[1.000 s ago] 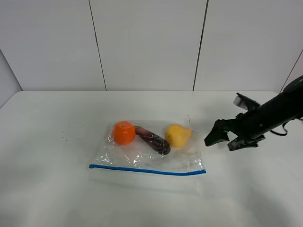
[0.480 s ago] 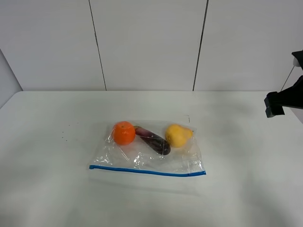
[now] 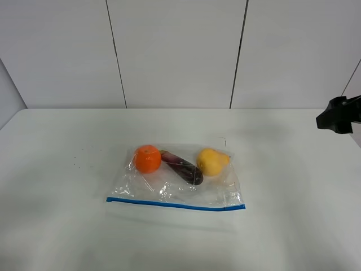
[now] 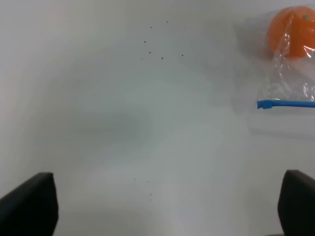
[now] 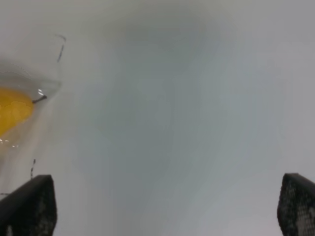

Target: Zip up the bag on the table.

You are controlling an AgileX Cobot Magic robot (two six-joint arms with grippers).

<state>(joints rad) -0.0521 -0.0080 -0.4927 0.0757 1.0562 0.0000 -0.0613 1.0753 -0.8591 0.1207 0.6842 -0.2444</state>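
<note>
Lying flat near the middle of the desk, the bag has its blue strip along the near long edge, running from a left end beside the orange to a right end below the pear; an eggplant sits between the two fruits. Whether the strip is already pressed closed cannot be told from these views.

Neither gripper touches the bag. The left gripper hangs over bare desk, jaws spread wide, with the strip's left end and the orange in its wrist view. The right gripper is also spread wide and shows only the pear corner of the bag; from above, its arm is at the far right edge, well apart from the bag.

To seal well, I would judge that one gripper should pin one end of the strip while the other pinches the strip there and slides along its whole length. Keeping the pinch on the blue line, clear of the fruit bulges, should stop the film from bunching or dragging.
</note>
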